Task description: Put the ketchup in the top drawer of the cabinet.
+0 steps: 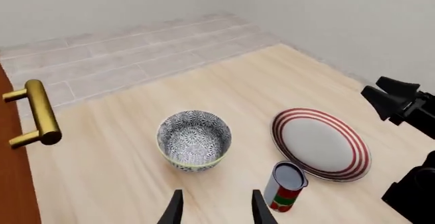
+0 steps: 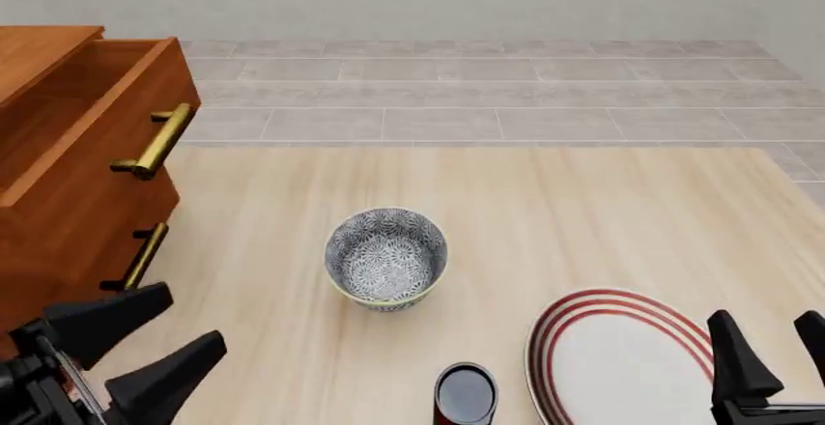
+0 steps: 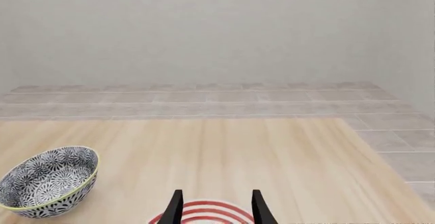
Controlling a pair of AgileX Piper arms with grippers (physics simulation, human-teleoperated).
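Note:
The ketchup [image 2: 465, 396] is a small red can with a metal rim. It stands upright near the table's front edge, between the bowl and the plate; it also shows in the left wrist view [image 1: 286, 187]. The cabinet [image 2: 58, 222] stands at the left. Its top drawer [image 2: 123, 121] is pulled out, with its inside showing. My left gripper [image 2: 193, 317] is open and empty, in front of the cabinet and left of the ketchup. My right gripper [image 2: 764, 321] is open and empty over the plate's right side. Its fingers [image 3: 175, 207] show in the right wrist view.
A grey patterned bowl [image 2: 385, 256] sits mid-table. A red-rimmed white plate [image 2: 619, 362] lies right of the ketchup. The lower drawer's brass handle [image 2: 139, 256] is near my left gripper. A brass handle [image 1: 37, 113] shows in the left wrist view.

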